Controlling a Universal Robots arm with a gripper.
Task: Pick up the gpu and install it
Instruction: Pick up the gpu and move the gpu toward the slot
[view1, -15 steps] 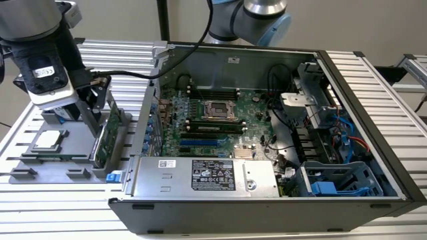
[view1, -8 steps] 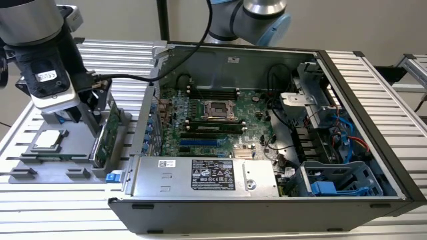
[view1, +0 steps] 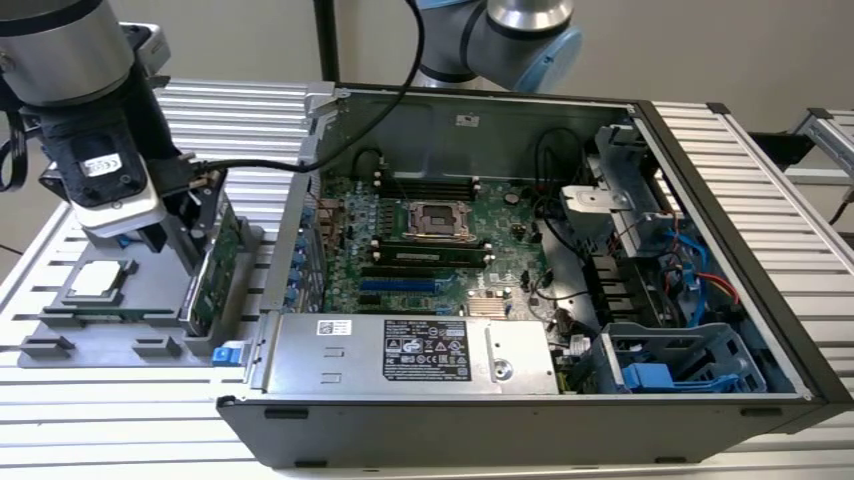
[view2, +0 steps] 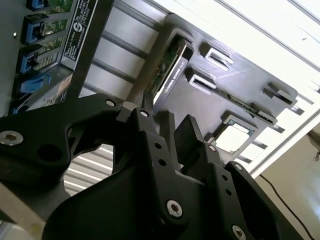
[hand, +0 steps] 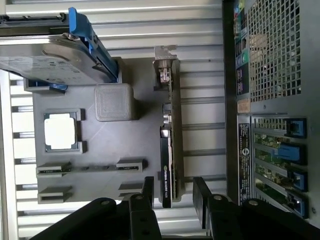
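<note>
While the arm hangs over the gray holder tray (view1: 80, 345) at the exterior view's left, I see the claw (hand: 173, 182) spread wide, one finger (hand: 148, 187) on each side of the gpu (hand: 170, 145). In the first wrist view there is a gap between the card and either finger, so nothing is gripped. The gpu stands on edge in a slot of the tray, on the side nearest the open computer case (view1: 534, 430), its silver bracket at the end away from the claw. In the exterior view I make out its green board (view1: 214, 265) just below the claw (view1: 180, 215). A square CPU chip (hand: 60, 131) lies flat in a pocket of the same tray, apart from the card, and a hard drive (hand: 50, 60) in a blue frame rests near the tray's far end. Tray and case sit side by side on the ribbed metal worktop (view1: 107, 425). Inside the case the motherboard (view1: 427, 235) lies exposed.
</note>
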